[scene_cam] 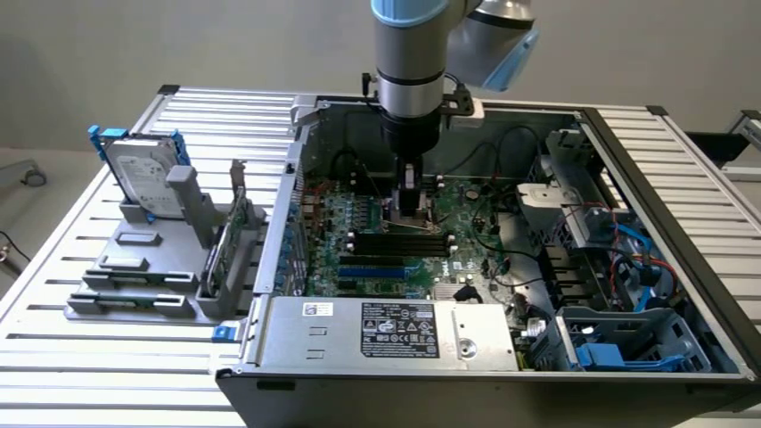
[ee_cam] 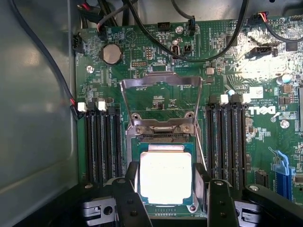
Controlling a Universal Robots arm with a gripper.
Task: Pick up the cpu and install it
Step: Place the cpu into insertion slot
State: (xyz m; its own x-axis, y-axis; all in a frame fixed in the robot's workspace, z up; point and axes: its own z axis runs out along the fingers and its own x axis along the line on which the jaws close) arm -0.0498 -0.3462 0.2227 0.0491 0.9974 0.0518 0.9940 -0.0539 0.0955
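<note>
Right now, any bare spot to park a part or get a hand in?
Free: slatted table in front of the grey rack, and the strip on the case's far side. Crowded: the case, with the gripper open over the cpu amid cables and memory slots.

cpu (ee_cam: 165, 177) between end effector (ee_cam: 168, 201) fingers

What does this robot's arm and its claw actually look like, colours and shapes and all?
The arm is a thick, round silver-grey tube with pale blue caps at its joints. Below it sits a darker cylindrical wrist section, with a thin black cable alongside. The claw ends in two black fingers with small screws showing.
</note>
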